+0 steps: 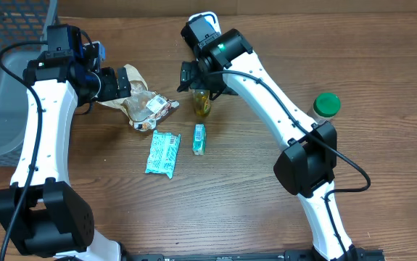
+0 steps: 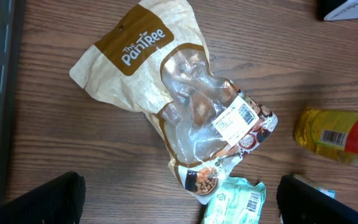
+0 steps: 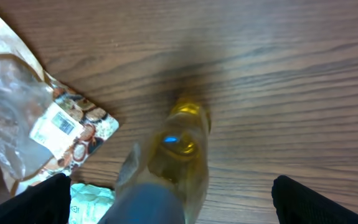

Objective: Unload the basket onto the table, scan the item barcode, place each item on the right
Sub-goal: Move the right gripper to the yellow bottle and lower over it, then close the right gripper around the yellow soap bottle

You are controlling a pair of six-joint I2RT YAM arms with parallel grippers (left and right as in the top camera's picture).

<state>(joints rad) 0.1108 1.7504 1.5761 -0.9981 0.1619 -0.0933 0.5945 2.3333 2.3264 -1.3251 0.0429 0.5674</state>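
Yellow bottle [image 1: 202,104] on the wooden table [image 1: 230,206], right gripper [image 3: 179,200] above it, fingers spread wide, gripping nothing; left gripper [image 2: 182,200] equally splayed over the snack bag [image 2: 160,87]

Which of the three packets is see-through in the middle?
The tan Pantree bag: its middle is clear plastic. The large teal packet and the small teal packet are opaque.
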